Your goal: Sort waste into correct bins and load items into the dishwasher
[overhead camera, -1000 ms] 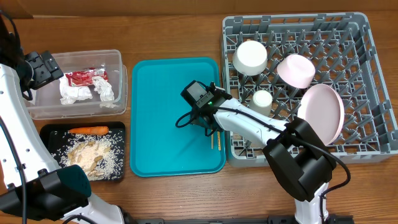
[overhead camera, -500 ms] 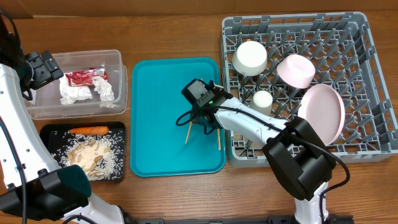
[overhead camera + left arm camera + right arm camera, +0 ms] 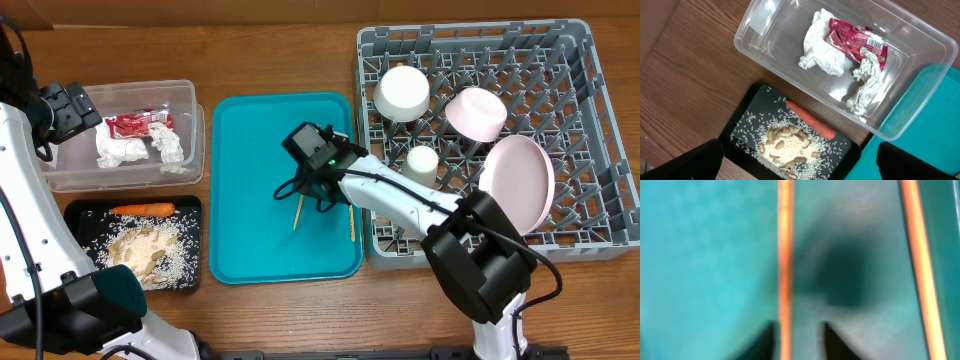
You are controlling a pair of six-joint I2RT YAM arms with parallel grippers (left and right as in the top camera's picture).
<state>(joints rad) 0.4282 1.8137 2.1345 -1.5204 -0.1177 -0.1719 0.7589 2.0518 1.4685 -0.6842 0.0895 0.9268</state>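
Wooden worktop (image 3: 280,50) carrying all items listed.

Grey dish rack (image 3: 600,110), right side. It holds a pale pink plate (image 3: 520,182) on edge, a pale pink bowl (image 3: 475,113), a white bowl (image 3: 402,92) and a small white cup (image 3: 421,162).

Teal tray (image 3: 250,180), centre, just beside the rack.

Clear tub (image 3: 190,100), left of the teal tray. Contents: crumpled white napkins (image 3: 822,47) and a red wrapper (image 3: 855,40).

Black tray (image 3: 85,225), in front of the tub. Contents: an orange carrot (image 3: 810,120), with rice and food scraps (image 3: 785,145).

Left hand (image 3: 68,110): over the tub's left end, fingers spread wide, nothing between them.

Right hand (image 3: 799,340): low over the middle of the teal tray. Its two dark fingertips (image 3: 767,340) stand partly apart.

Chopsticks, two, wooden, both lying on the teal tray and well apart from each other:
- Left chopstick (image 3: 298,212) runs between the right hand's fingertips, close against one and with a gap to the other. No pinch on it is visible in the blurred wrist view.
- Right chopstick (image 3: 351,222) lies outside the fingers, near the tray's edge next to the rack.
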